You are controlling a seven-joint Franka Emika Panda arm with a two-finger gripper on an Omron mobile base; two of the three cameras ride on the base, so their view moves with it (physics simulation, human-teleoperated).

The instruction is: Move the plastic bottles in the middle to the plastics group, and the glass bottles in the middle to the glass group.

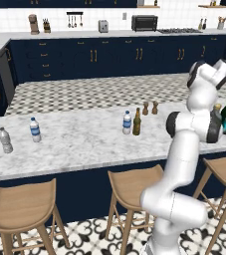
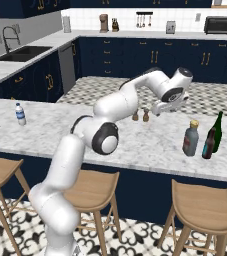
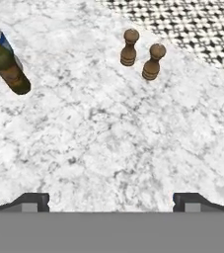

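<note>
Far left on the marble counter [image 1: 79, 144], seen from the left base camera, stands the plain greyish bottle [image 1: 5, 140], with a clear bottle wearing a blue label band [image 1: 35, 130] just to its right; that's the plastics pair, both upright, no lettering legible on either. Mid-counter, another blue-banded water bottle [image 1: 127, 122] stands with the slim olive-brown long-necked bottle [image 1: 137, 122] right beside it, and whether the two touch I cannot tell. Behind them, near the counter's far edge, sit two tiny brown shakers [image 1: 150, 108], side by side.

The white arm rises from the lower right of that view, elbow folded, forearm reaching up over the counter's right part. From the right base camera the gripper [image 2: 161, 109] hangs above the marble near the shakers, pointing down. The hand camera shows its two dark fingertips [image 3: 32, 201] spread wide with nothing between them but bare marble.

Far right, the squat grey-blue bottle with the tan cap [image 2: 190, 138] stands near the tall dark green wine bottle [image 2: 217, 131] and the shorter dark bottle [image 2: 208, 143]. Its label is too small to read.
</note>
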